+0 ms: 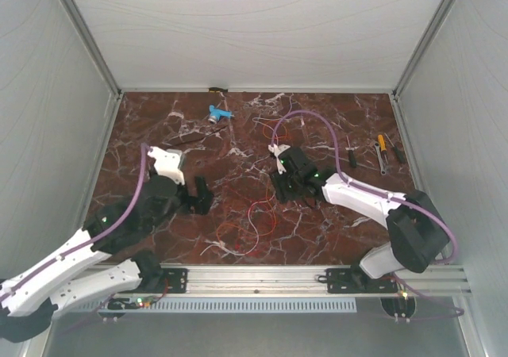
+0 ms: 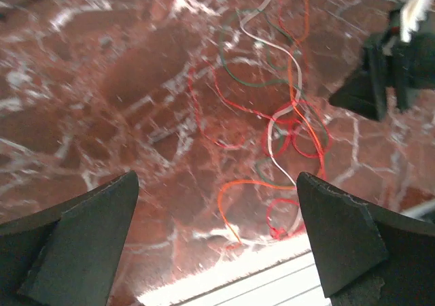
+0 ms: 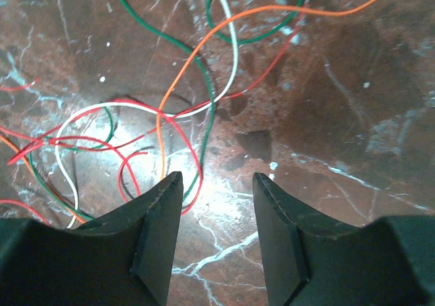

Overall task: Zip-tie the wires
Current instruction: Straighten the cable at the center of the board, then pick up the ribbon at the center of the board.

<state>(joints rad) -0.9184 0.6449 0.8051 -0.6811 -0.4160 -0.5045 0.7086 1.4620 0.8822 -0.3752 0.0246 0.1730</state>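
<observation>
The wires (image 1: 252, 214) lie in a loose tangle of thin red, orange, white and green strands on the dark marble table, between the two arms. My left gripper (image 1: 202, 195) hangs wide open to their left. In the left wrist view the wires (image 2: 289, 119) curl ahead and to the right of the left gripper (image 2: 216, 178), which holds nothing. My right gripper (image 1: 281, 186) hovers just right of the tangle, jaws partly open. In the right wrist view the wires (image 3: 197, 68) spread ahead and left of the right gripper (image 3: 216, 178). A red loop passes beside its left fingertip (image 3: 170, 187); only bare table lies between the jaws.
A small blue-and-white plastic piece (image 1: 218, 113) lies near the back wall. Hand tools (image 1: 382, 152) lie at the right edge of the table. An aluminium rail (image 1: 262, 278) runs along the near edge. Grey walls enclose the table on three sides.
</observation>
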